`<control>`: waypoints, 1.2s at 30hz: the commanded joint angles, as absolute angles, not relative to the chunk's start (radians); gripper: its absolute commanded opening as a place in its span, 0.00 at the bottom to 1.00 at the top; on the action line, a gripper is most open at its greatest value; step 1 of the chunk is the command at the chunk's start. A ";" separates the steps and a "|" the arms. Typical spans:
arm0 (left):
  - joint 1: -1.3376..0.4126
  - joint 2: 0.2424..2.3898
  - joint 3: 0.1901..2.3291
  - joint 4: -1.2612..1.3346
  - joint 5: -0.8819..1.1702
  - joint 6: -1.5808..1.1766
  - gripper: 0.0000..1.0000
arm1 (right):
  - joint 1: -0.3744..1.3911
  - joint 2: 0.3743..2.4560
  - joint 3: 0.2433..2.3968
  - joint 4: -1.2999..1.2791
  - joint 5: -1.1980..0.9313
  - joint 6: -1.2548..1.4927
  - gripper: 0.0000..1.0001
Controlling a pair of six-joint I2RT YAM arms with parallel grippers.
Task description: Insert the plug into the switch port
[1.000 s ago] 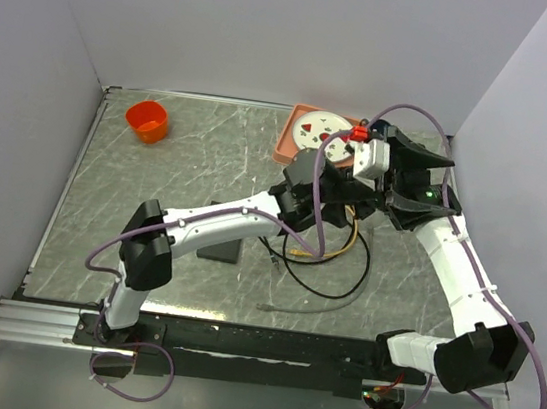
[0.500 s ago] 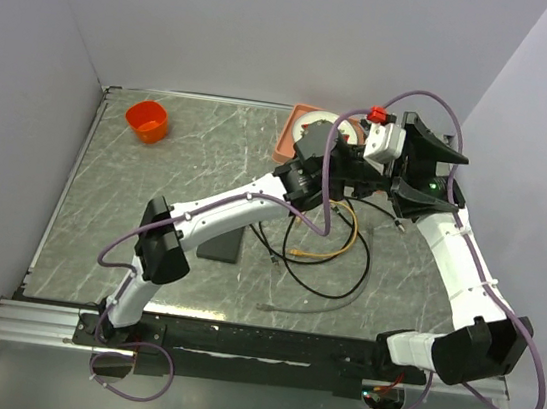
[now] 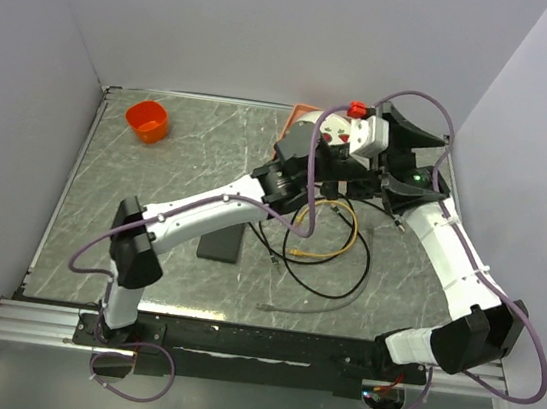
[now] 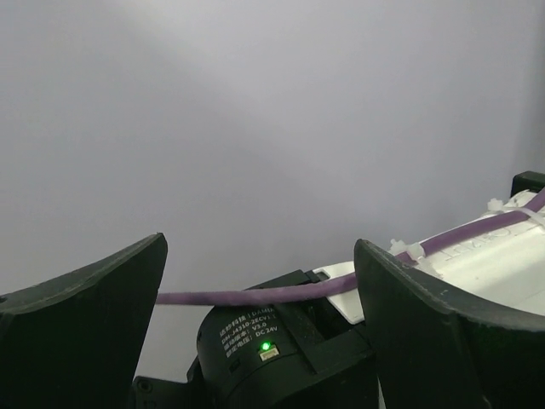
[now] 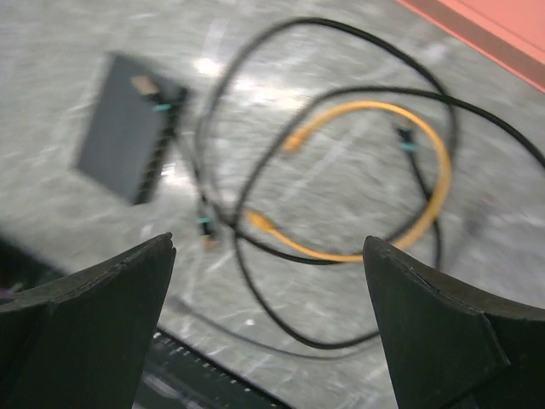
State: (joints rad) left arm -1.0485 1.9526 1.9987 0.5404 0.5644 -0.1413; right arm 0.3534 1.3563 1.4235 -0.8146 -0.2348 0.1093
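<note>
Moved: since a second ago the left arm (image 3: 202,210) has carried its gripper back and slightly left, its elbow drawn back to the near left. The right arm (image 3: 448,258) has carried its wrist farther back, to the right of the salmon tray (image 3: 292,124).
Top view, writing: none readable; the white plate (image 3: 333,122) in the tray bears red marks only.
Top view, black box (image 3: 220,246): flat on the worktop (image 3: 154,189), partly under the left arm.
Top view, edges: orange cup (image 3: 147,119) in the far-left corner, well apart; bare marbled surface lies between it and the box; the right arm runs near the right wall.
Left wrist view, left pincer (image 4: 260,247): spread wide, nothing between its fingers, facing the wall and the right arm's black joint (image 4: 264,341).
Left wrist view, writing: small white print above a green light on that joint; "V3.0" reads, the rest is too small.
Right wrist view, right pincer (image 5: 268,247): spread wide, holding nothing, high above the worktop.
Right wrist view, switch port (image 5: 157,162): along the box's narrow side facing the cables; blurred.
Right wrist view, plug ends (image 5: 260,223): the yellow cable (image 5: 443,175) lies loose among black cables (image 5: 306,20), with both its ends apart from the box.
</note>
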 commanded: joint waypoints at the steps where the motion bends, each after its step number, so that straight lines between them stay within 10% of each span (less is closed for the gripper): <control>1: -0.943 1.849 1.830 0.399 0.177 -0.029 0.97 | 0.376 1.269 1.425 -0.767 0.050 0.161 1.00; 11: -0.910 1.504 1.438 0.169 -0.343 -0.130 0.97 | 0.388 1.019 1.204 -0.558 0.098 0.187 1.00; 33: -0.473 1.246 0.804 0.038 -0.210 -0.466 0.97 | 0.672 1.216 1.049 -0.293 0.132 0.138 0.99; 36: -0.428 1.217 0.761 0.051 -0.163 -0.492 0.97 | 0.758 1.287 1.049 -0.232 0.164 0.109 0.86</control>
State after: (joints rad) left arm -0.4644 1.2797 0.7940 -0.0174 -0.2489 -0.4339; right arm 0.6643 1.2205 1.0573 -0.3786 0.1009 0.1490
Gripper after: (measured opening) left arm 0.969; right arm 0.937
